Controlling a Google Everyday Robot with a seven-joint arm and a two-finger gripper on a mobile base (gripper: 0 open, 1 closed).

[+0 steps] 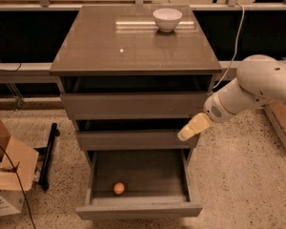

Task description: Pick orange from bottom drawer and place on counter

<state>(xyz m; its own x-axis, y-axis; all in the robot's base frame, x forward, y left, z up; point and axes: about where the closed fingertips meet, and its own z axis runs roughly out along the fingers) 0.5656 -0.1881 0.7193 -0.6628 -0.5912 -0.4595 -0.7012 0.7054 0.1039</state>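
Orange, small and round, lies in open bottom drawer; pincer beside middle drawer, grip unclear.

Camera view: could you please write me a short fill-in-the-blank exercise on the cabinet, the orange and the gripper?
1. The orange lies in the bottom drawer, which stands ____.
2. The bowl on the counter is ____ in colour.
3. The gripper hovers beside the middle drawer, ____ the orange.

Missing words: open; white; above.
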